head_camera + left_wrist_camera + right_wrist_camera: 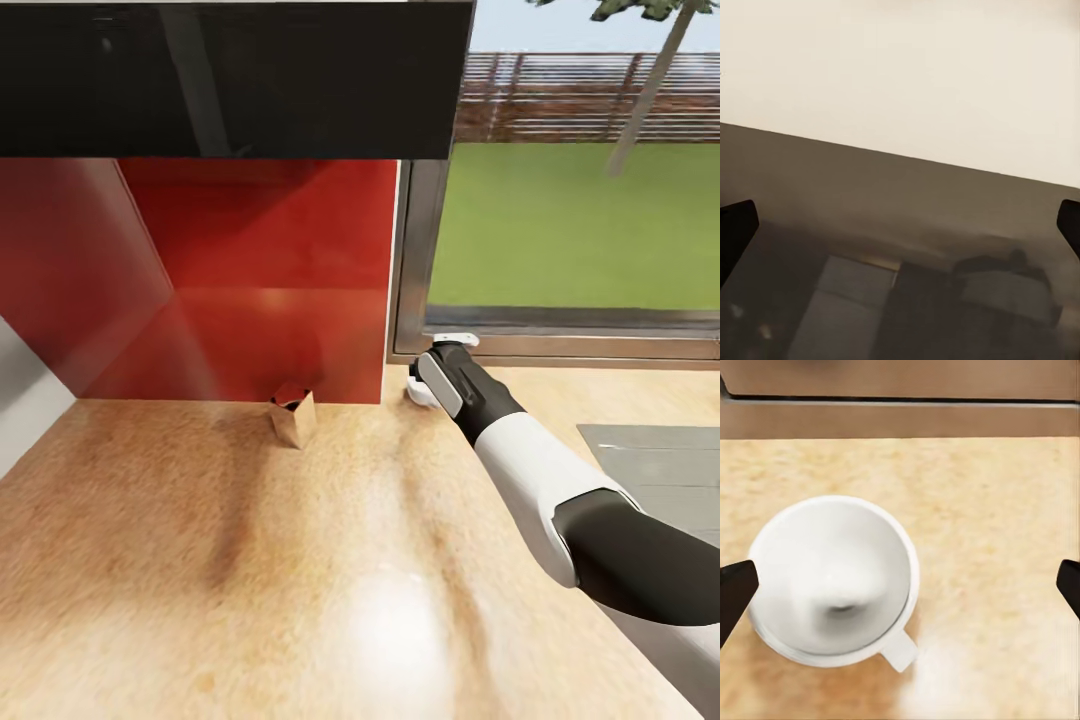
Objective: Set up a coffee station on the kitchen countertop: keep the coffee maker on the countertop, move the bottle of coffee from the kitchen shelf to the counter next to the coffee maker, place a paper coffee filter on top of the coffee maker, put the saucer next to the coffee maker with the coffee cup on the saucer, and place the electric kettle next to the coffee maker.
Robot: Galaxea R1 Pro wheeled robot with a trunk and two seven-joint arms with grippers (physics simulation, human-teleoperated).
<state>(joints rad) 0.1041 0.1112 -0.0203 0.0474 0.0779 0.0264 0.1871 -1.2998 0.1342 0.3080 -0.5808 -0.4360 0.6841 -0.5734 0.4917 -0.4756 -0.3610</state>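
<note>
A white coffee cup (832, 577) with a short side handle (900, 649) stands upright and empty on the light wood kitchen countertop (982, 510), seen from straight above. My right gripper (902, 585) hangs open over it, dark fingertips (735, 589) wide apart, the cup nearer one finger. In the head view the right arm reaches to the back of the countertop (200, 560) by the window sill, a bit of the white cup (415, 393) showing under the wrist. No saucer lies beneath. My left gripper (900, 225) is open and holds nothing.
A small brown paper bag (293, 417) stands against the red backsplash (250, 280). Black upper cabinets (230, 80) hang overhead. The window frame (560, 345) closes the back right, and the steel sink (655, 470) is inset at the right.
</note>
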